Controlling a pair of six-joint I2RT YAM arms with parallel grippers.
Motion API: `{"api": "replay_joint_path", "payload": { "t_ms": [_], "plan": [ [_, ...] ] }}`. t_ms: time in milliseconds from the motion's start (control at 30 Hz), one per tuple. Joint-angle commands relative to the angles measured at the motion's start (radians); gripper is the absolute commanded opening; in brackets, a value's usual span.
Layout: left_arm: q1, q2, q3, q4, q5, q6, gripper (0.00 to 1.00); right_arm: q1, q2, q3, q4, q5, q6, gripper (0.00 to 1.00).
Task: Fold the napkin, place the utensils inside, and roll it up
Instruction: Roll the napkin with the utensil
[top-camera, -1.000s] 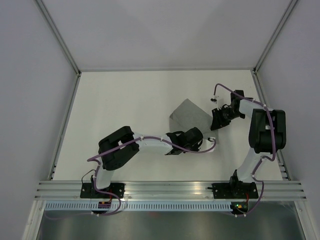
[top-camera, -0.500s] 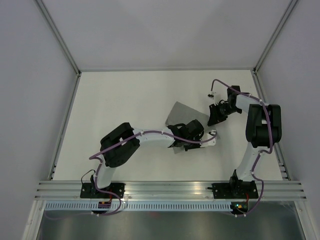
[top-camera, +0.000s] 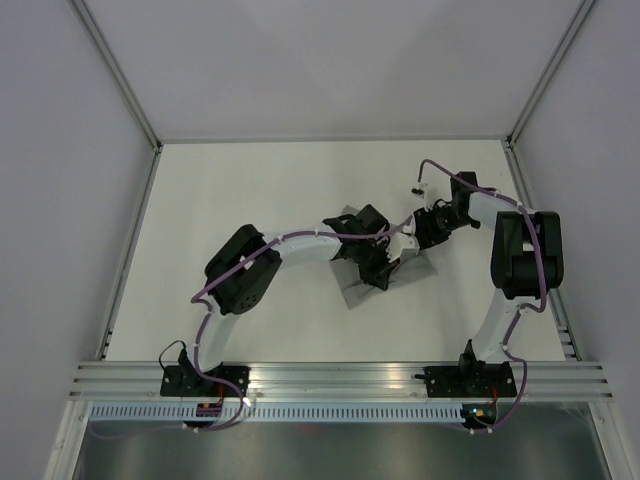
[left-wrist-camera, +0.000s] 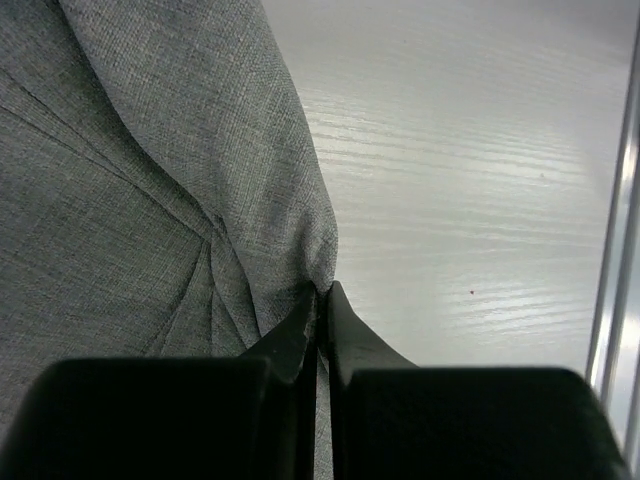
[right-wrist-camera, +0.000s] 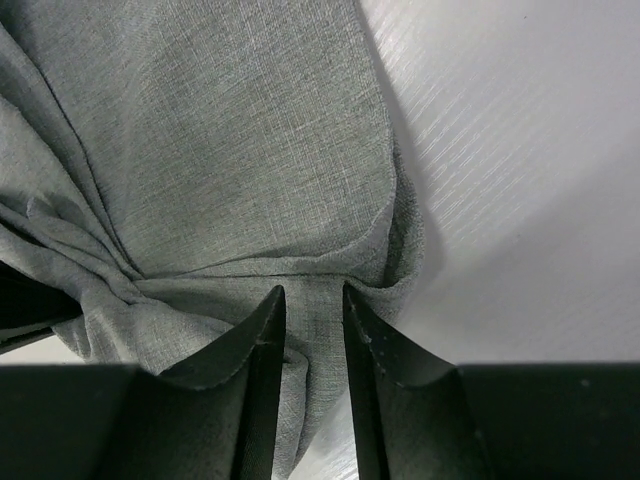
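1. White surface (top-camera: 250, 190), plain grey walls (top-camera: 320, 60) on three sides, aluminium rail (top-camera: 340, 378) along the near edge with both arm bases on it.
2. The napkin (top-camera: 353, 290) sits right of centre on the surface, between the two grippers. It is crumpled, not flat: one corner pokes out toward the near-left, and most of the rest is hidden under the arms in the top view.
3. Left arm (top-camera: 240, 280) reaches in from the left. The left gripper (top-camera: 378, 268) is over the middle of the cloth.
4. In the left wrist view, the left gripper (left-wrist-camera: 320, 295) is clamped tight on a napkin (left-wrist-camera: 130, 200) edge (no gap showing between the tips). Creases fan out from the pinch point, with bare surface (left-wrist-camera: 480, 200) to the right.
5. Right arm (top-camera: 525, 250) bends in from the right. The right gripper (top-camera: 425, 232) is at the napkin's far-right side, close to the left gripper.
6. In the right wrist view, the right gripper (right-wrist-camera: 312, 292) has its jaws at a narrow gap, with a bunched fold of napkin (right-wrist-camera: 230, 140) running between the fingers (right-wrist-camera: 260, 340). I can't tell whether the pads actually press it.
7. The cloth there has a rounded folded corner beside the tips, with white surface (right-wrist-camera: 520, 150) past it.
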Motion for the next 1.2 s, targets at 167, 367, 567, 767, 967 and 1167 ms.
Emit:
{"api": "replay_joint_path", "payload": {
  "t_ms": [167,367,567,767,967,1167],
  "plan": [
    [0.076,0.157,0.120,-0.138,0.393,-0.201,0.02,-0.001,-0.075,-0.016,0.106,-0.009,-0.014,0.36],
    [0.107,0.237,0.168,-0.140,0.499,-0.311,0.02,-0.001,-0.128,-0.049,0.136,-0.028,-0.046,0.37],
    [0.137,0.303,0.191,-0.140,0.535,-0.425,0.02,0.000,-0.285,-0.143,0.200,-0.027,-0.099,0.38],
    [0.165,0.315,0.180,-0.141,0.518,-0.483,0.02,0.016,-0.493,-0.272,0.156,-0.064,-0.282,0.41],
    [0.180,0.321,0.171,-0.141,0.506,-0.512,0.02,0.172,-0.670,-0.518,0.185,0.010,-0.484,0.47],
    [0.186,0.344,0.178,-0.151,0.492,-0.537,0.02,0.270,-0.747,-0.617,0.254,0.039,-0.546,0.55]
  ]
}}
